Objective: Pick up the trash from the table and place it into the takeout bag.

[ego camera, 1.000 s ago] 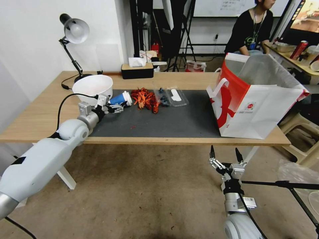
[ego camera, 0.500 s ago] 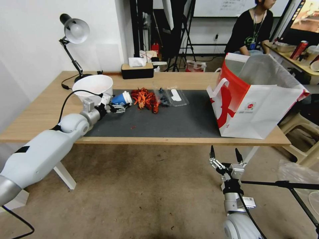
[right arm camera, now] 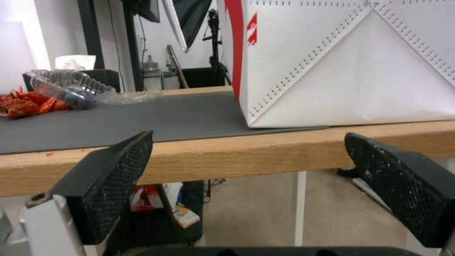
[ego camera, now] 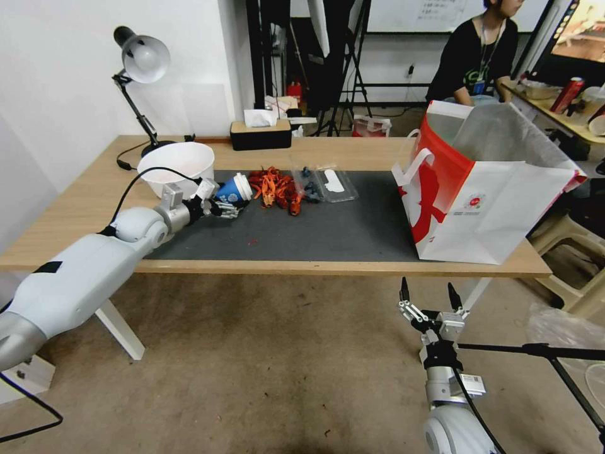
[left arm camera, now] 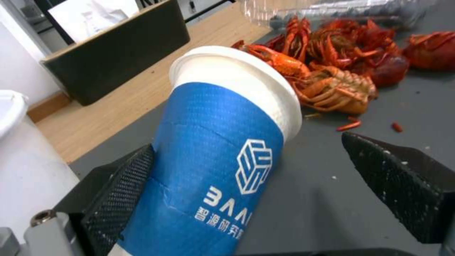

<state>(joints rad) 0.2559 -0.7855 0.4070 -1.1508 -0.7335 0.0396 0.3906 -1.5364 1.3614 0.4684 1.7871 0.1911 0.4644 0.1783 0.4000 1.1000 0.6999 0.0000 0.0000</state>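
- Right end effector [ego camera: 426, 294] is hanging below the counter's [ego camera: 82, 221] near edge, in front of the takeout bag [ego camera: 498, 208], its jaws spread wide with nothing between them.
- Left end effector [ego camera: 222, 205] is reaching over the near-left part of the dark mat [ego camera: 328, 233], jaws standing wide around the blue paper cup [ego camera: 232, 189].
- In the left wrist view that cup [left arm camera: 213, 170] is tilting, white lid pointing away; one finger [left arm camera: 118, 192] is touching its side, while the other finger [left arm camera: 403, 185] is standing well apart from it.
- Just beyond the lid, a heap of red crayfish shells [ego camera: 275, 186] is lying on the mat, with a clear plastic tray [ego camera: 322, 182] beside it.
- A white bowl [ego camera: 176, 165] is sitting at the mat's far-left corner.
- The takeout bag is standing open at the counter's right end.
- A desk lamp [ego camera: 140, 69] and a tissue box [ego camera: 259, 131] are sitting along the far edge.
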